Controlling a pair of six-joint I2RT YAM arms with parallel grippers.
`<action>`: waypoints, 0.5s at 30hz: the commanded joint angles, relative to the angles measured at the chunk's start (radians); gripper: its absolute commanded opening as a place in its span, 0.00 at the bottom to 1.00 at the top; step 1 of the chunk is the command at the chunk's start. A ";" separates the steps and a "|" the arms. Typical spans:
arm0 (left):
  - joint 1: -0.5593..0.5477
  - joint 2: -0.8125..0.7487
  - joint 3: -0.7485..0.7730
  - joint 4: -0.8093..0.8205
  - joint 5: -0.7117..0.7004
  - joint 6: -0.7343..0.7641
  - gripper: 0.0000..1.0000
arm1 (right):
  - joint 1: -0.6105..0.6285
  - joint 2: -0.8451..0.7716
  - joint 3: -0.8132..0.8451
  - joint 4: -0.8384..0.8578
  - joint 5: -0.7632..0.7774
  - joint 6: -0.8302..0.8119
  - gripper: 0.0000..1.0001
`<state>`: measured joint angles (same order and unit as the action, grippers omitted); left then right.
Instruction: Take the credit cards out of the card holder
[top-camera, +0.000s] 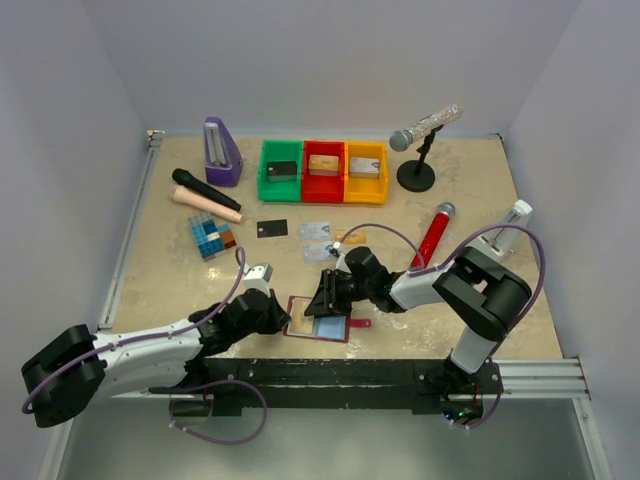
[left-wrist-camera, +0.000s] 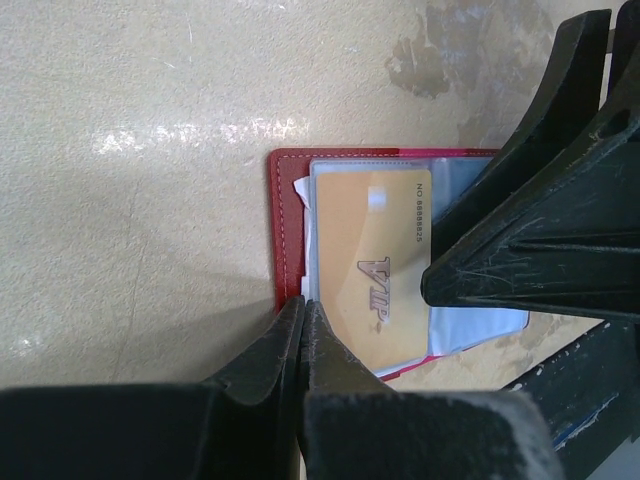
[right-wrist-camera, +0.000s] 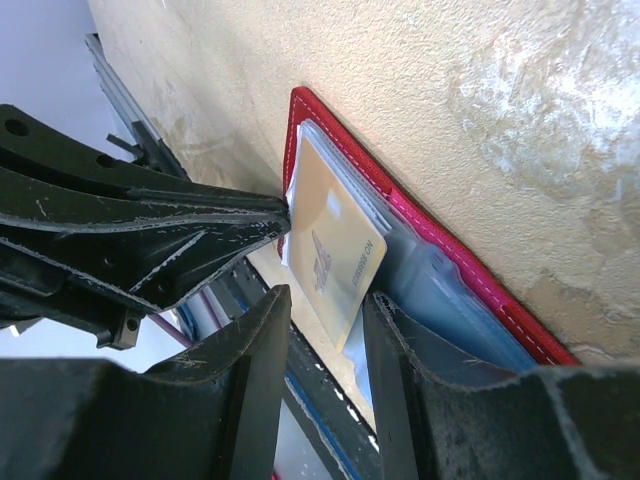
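The thin, stiff, slick gold card (right-wrist-camera: 335, 250) likely wants pinching by its free edge inside the spread right hand (right-wrist-camera: 328, 298), the pressed-together left hand (left-wrist-camera: 303, 310) pinning the card holder (left-wrist-camera: 288, 220).

My left arm (top-camera: 150, 350) stretches low from the lower left of the top view toward the centre. My left gripper (top-camera: 283, 318) is clamped tight, its fingers (left-wrist-camera: 265, 350) pressed flat together into a single tip. My right arm (top-camera: 480, 290) folds back from the lower right, elbow raised, forearm running leftward. My right gripper (top-camera: 322, 295) angles down and left, jaws standing partly apart, just beside my left gripper's tip.
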<state>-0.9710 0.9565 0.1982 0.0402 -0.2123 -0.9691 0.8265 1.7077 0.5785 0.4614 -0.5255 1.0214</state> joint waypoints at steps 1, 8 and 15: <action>-0.003 0.021 -0.013 0.032 0.014 -0.003 0.00 | 0.006 0.003 0.026 0.066 -0.028 0.022 0.40; -0.006 -0.018 -0.034 0.009 -0.001 -0.011 0.00 | 0.006 0.027 0.024 0.131 -0.048 0.075 0.40; -0.015 -0.027 -0.049 0.018 0.002 -0.029 0.00 | 0.006 0.069 0.023 0.197 -0.060 0.120 0.40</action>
<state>-0.9730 0.9295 0.1745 0.0540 -0.2142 -0.9806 0.8246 1.7550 0.5785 0.5484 -0.5465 1.0958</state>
